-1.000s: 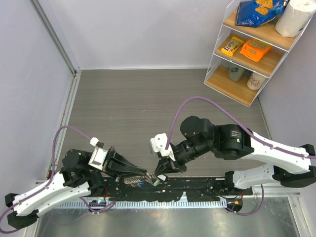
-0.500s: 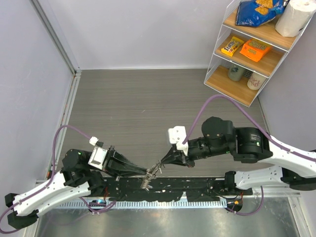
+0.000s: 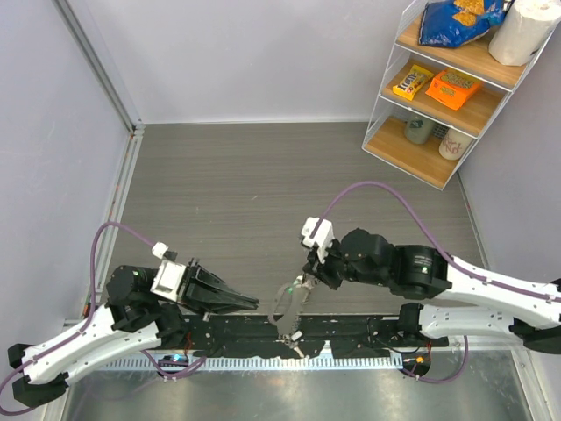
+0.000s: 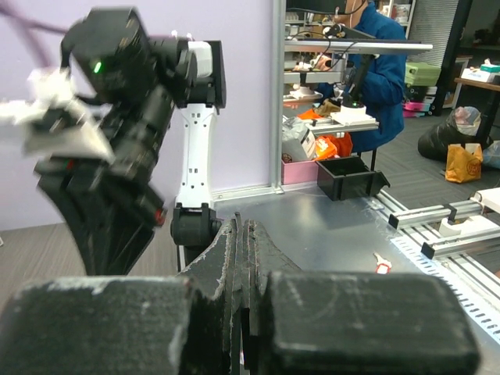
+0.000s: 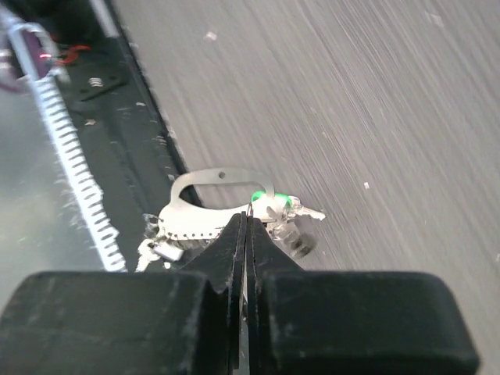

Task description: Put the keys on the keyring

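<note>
My right gripper (image 5: pixel 245 222) is pressed together, its tips pinching the keyring (image 5: pixel 223 176) right beside the green key (image 5: pixel 286 203). In my wrist view the pale oval loop lies at 12 o'clock from the tips. The green head sits just at 1 o'clock, with the key's silver blade pointing toward 3. A silvery chain strip (image 5: pixel 191 232) trails from the loop toward 8 o'clock. From above, the bunch hangs at 7 o'clock from that gripper, over the near edge of the surface (image 3: pixel 263 193) and the black rail there. I cannot tell whether its lower end touches anything. My left gripper (image 3: pixel 252 305) is shut on nothing. It points toward 3 o'clock at the keyring, near it but apart.
</note>
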Controlling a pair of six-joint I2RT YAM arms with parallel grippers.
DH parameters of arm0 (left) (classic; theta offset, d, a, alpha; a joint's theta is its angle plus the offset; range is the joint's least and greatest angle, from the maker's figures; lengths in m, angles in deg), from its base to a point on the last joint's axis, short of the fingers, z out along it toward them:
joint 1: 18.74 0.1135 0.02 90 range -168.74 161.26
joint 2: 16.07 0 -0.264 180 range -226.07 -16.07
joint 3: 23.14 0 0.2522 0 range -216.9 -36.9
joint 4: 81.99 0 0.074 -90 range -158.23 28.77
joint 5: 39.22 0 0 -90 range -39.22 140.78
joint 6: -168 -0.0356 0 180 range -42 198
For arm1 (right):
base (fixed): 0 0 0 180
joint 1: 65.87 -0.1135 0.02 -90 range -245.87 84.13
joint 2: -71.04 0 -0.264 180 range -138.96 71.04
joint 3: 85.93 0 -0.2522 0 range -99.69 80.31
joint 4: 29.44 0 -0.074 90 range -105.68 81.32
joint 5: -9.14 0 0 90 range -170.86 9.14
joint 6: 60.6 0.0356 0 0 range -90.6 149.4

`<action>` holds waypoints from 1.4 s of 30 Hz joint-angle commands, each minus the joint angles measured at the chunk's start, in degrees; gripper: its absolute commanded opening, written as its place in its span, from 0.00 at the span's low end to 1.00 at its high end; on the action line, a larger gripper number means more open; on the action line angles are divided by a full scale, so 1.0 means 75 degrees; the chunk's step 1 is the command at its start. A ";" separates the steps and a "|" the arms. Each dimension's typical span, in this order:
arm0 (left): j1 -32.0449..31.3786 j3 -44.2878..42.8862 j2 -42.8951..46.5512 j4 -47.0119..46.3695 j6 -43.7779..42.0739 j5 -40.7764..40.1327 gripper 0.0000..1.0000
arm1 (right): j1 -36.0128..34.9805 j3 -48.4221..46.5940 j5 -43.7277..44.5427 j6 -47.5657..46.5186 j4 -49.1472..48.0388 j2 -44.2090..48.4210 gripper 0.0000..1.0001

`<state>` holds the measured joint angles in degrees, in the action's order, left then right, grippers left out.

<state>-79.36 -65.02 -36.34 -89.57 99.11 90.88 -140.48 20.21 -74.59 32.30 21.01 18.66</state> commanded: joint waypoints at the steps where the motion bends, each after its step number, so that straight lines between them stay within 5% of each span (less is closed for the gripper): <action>1: 0.0008 -0.0200 -0.0004 -0.0389 0.0128 -0.0166 0.00 | 0.0946 0.0944 0.0268 0.1019 -0.0905 0.0176 0.05; 11: -0.0003 -0.0024 0.0277 -0.0061 0.0093 -0.0471 0.00 | 0.2786 0.3019 0.1016 0.2508 -0.1925 0.0000 0.05; 23: -0.0003 0.0140 0.0289 0.0583 -0.0165 -0.1279 0.00 | 0.4392 0.3536 0.1345 0.3153 -0.2747 -0.0655 0.05; 25: 0.0020 0.0117 0.0277 0.0806 -0.0294 -0.1432 0.00 | 0.4498 0.3501 0.1403 0.3188 -0.2805 -0.0901 0.24; 31: 0.0008 0.0175 0.0324 0.1333 -0.0598 -0.2122 0.00 | 0.4569 0.3431 0.1252 0.3037 -0.3087 -0.1195 0.45; 42: 0.0020 0.0433 0.0547 0.2118 -0.0739 -0.3973 0.11 | 0.4242 0.2716 -0.1677 0.1372 -0.2537 -0.1207 0.48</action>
<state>-79.36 -62.00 -33.13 -76.41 94.87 68.94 -106.71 44.76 -77.68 48.39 1.25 9.52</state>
